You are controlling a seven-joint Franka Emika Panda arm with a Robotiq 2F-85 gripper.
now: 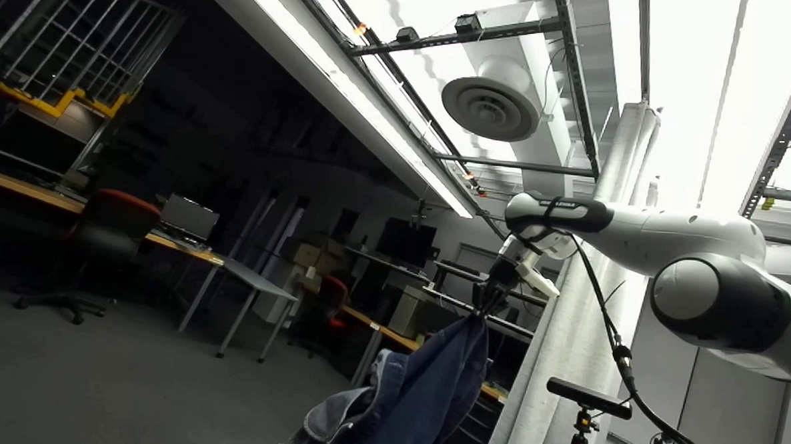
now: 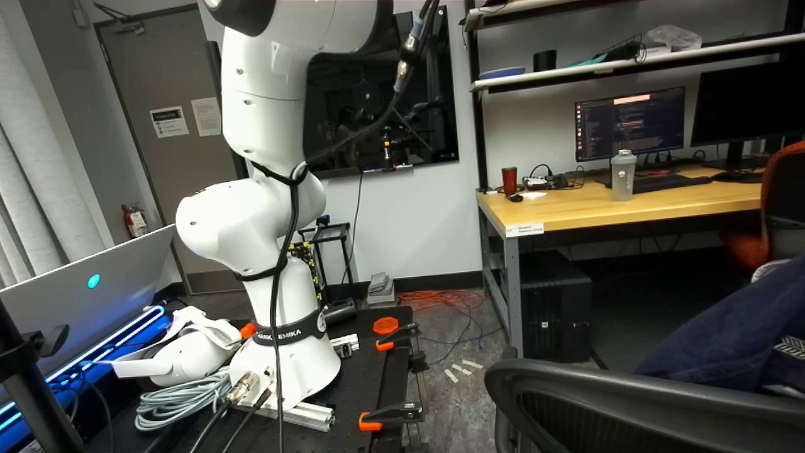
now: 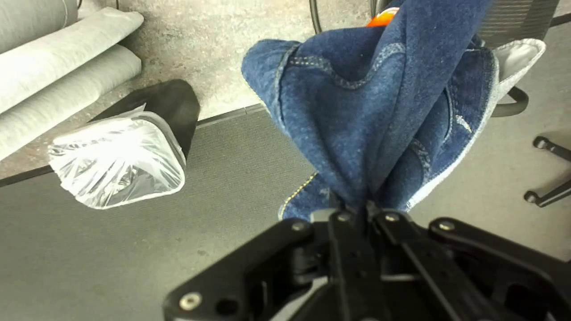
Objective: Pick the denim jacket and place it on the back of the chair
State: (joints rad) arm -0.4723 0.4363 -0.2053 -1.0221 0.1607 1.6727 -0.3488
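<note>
The blue denim jacket point(image 1: 422, 383) hangs bunched from my gripper point(image 1: 484, 307) in mid-air in an exterior view. In the wrist view my gripper point(image 3: 355, 209) is shut on a gathered fold of the jacket point(image 3: 339, 116). The dark mesh chair back point(image 2: 629, 402) stands at the lower right in an exterior view, with the jacket point(image 2: 723, 340) hanging beyond its top rim. In the wrist view the chair's mesh point(image 3: 517, 20) shows at the upper right, partly hidden by the jacket. I cannot tell whether jacket and chair touch.
In the wrist view a bin with a clear plastic liner point(image 3: 120, 160) stands on the floor at left, near grey curtain folds point(image 3: 67, 76). A camera on a stand point(image 1: 588, 398) is below the arm. A wooden desk point(image 2: 604, 207) and an orange chair point(image 2: 783, 195) are at right.
</note>
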